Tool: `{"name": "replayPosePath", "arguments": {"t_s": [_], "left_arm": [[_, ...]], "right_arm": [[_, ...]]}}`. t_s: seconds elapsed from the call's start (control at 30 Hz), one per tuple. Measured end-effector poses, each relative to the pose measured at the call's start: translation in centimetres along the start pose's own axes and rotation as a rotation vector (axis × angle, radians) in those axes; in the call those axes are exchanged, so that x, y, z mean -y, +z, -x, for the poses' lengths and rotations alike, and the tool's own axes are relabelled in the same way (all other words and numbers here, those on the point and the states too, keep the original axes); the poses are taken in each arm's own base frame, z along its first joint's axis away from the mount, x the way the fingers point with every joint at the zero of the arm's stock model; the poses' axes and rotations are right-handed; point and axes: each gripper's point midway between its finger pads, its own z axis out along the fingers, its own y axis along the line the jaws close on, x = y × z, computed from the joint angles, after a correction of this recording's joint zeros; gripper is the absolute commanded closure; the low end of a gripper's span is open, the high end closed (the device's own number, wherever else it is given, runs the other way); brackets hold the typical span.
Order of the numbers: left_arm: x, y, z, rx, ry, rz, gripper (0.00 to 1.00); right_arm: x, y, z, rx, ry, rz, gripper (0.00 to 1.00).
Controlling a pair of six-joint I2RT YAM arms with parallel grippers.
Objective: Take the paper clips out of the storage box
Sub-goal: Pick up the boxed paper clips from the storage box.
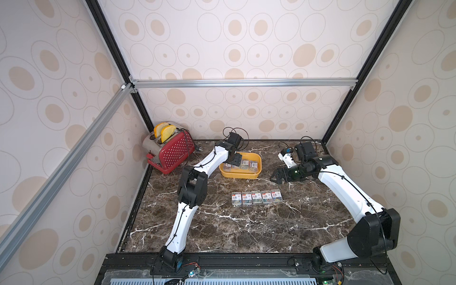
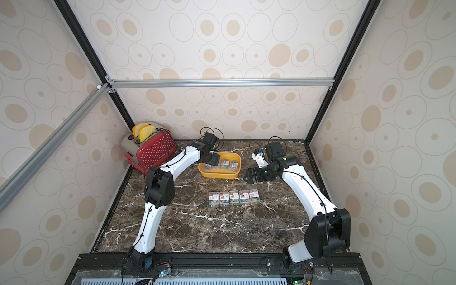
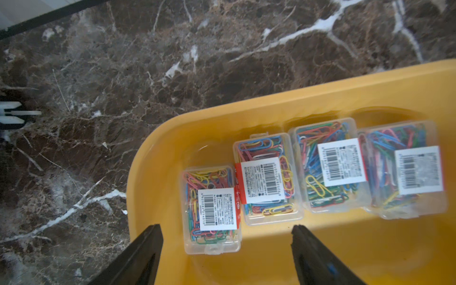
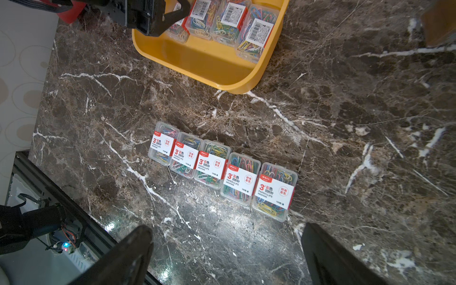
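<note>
left wrist view: the left gripper (image 3: pixel 225 228) stands with jaws apart over the yellow storage box (image 3: pixel 158 158), holding nothing. the near end of one box of paper clips (image 3: pixel 212 209) lies between the two black fingers, touching neither. four such clear boxes lie in a row inside the tub, barcodes up. in a top view the storage box (image 1: pixel 240 175) sits just below mid-frame on the marble table (image 1: pixel 222 229), and five more boxes stand side by side in a row below it. the right gripper (image 4: pixel 227 229), jaws wide and empty, hovers above bare table near that row. a red toaster (image 1: pixel 172 153) sits left of the tub.
</note>
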Motion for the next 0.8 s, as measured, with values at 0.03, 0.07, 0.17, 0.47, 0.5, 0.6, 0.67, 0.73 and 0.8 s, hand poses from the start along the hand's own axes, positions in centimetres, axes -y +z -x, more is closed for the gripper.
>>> {"name": "replayPosePath", "arguments": {"t_s": [0.03,0.07,0.17,0.47,0.5,0.6,0.67,0.73,0.8], "left_arm": [[0.0,0.2,-0.1,-0.003,-0.001,0.004,0.14],[-0.1,0.4,-0.2,-0.005,-0.003,0.008,0.14],[-0.3,0.9,-0.3,-0.005,-0.009,0.024,0.15],[-0.6,2.6,-1.2,-0.029,-0.028,0.076,0.2],[-0.7,2.5,-1.2,-0.028,-0.033,0.08,0.21],[-0.8,2.6,-1.2,-0.028,-0.05,0.088,0.29],[-0.8,2.6,-1.3,-0.031,-0.062,0.089,0.36],[-0.8,2.6,-1.4,-0.035,-0.071,0.087,0.4],[-0.7,2.6,-1.5,-0.038,-0.076,0.079,0.44]], "right_arm": [[0.0,0.0,0.0,0.0,0.0,0.0,0.0],[0.0,0.0,0.0,0.0,0.0,0.0,0.0],[0.0,0.0,0.0,-0.001,0.001,0.0,0.0],[0.1,0.2,-0.2,-0.01,0.004,-0.001,0.0],[0.1,0.2,-0.2,-0.01,0.004,-0.001,0.0],[0.1,0.2,-0.2,-0.01,0.004,-0.001,0.0],[0.1,0.2,-0.2,-0.01,0.004,0.0,0.0],[0.1,0.2,-0.2,-0.01,0.004,0.0,0.0],[0.1,0.2,-0.2,-0.01,0.004,0.0,0.0]]}}
